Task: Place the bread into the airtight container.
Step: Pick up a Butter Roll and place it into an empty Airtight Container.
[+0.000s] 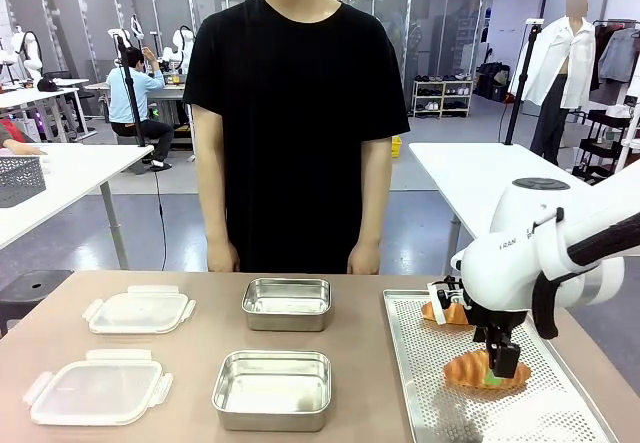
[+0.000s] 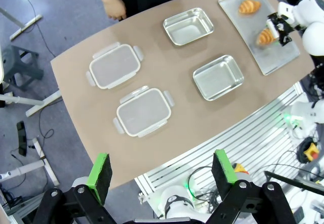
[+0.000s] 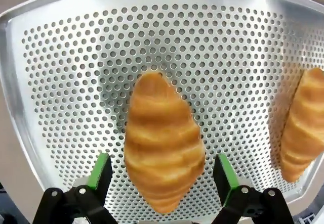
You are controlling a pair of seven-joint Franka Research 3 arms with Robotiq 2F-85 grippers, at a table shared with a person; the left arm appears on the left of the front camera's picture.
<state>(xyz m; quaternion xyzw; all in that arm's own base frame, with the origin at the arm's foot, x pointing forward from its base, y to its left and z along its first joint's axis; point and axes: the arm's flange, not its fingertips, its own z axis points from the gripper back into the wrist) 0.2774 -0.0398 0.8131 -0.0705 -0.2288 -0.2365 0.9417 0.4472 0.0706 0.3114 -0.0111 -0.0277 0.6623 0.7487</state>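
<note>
Brown table (image 1: 200, 293) top, with a person standing at the far side, hands down by the edge. On the robot's right lies a metal tray (image 1: 420, 403) full of small holes, and two breads rest on it. The near bread (image 1: 462, 368) is the one that matters now. The right gripper (image 1: 497, 361) hangs low, right over it. Its jaws are wide apart and hold nothing.

In the right wrist view one green pad (image 3: 101, 171) sits on each side of the bread, with a little gap on both sides, so neither touches it. The bread's long way runs straight ahead between the pads, so the jaws would squeeze across its short, fat middle. That looks like a good fit for a grab. The far bread (image 1: 447, 313) lies off to one side, clear of the pads.

The left gripper (image 2: 162, 166) is high up and well away from the tray, jaws spread, nothing in them, so the right arm is much nearer. The near box (image 1: 272, 390) sits to the left of the tray, and I think the bread goes there — a lift, then a move left. Two lids (image 1: 98, 391) lie farther left.
</note>
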